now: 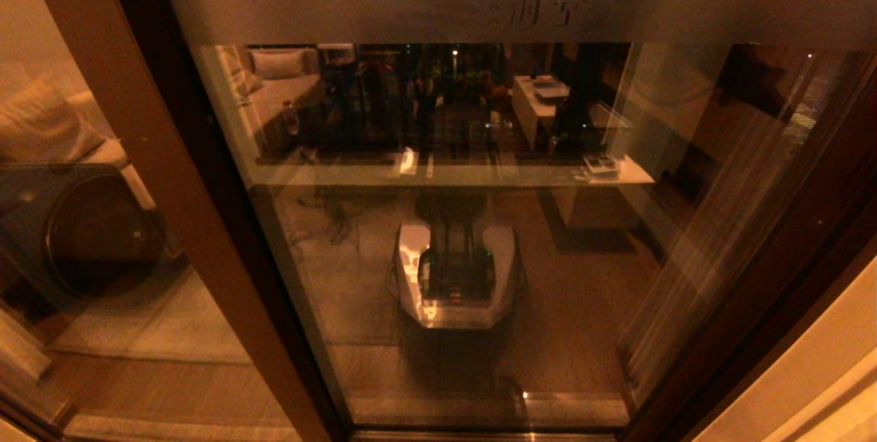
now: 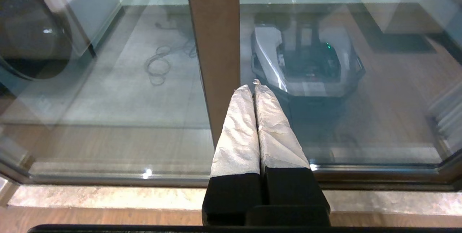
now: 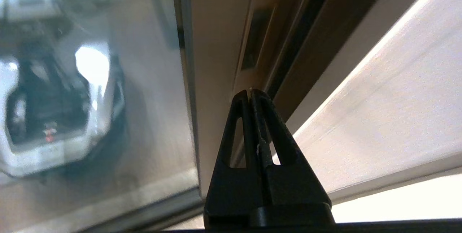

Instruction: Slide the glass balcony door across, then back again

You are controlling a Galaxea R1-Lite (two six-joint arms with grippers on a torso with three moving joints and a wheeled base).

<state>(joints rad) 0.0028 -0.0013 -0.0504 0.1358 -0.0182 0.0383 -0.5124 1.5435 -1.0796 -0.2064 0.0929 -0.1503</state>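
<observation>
Right end effector [image 3: 251, 94], fingers pressed together, points at the glass balcony door's [image 1: 445, 236] brown stile beside its recessed handle slot [image 3: 254, 41]; left end effector [image 2: 251, 87] hangs pressed together too.

Left gripper [image 2: 255, 87] fingers wrapped in crinkled white tape, black bases, right gripper [image 3: 251, 93] black, triangular cut-outs

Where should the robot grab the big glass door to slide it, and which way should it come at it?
Best at the narrow recessed handle slot in the right-hand stile of the glass balcony door. The glass is flat and smooth, with nothing to hold. The right gripper, fingers shut, is already near that stile; probably it should come straight at the slot from the room side and hook in.
</observation>
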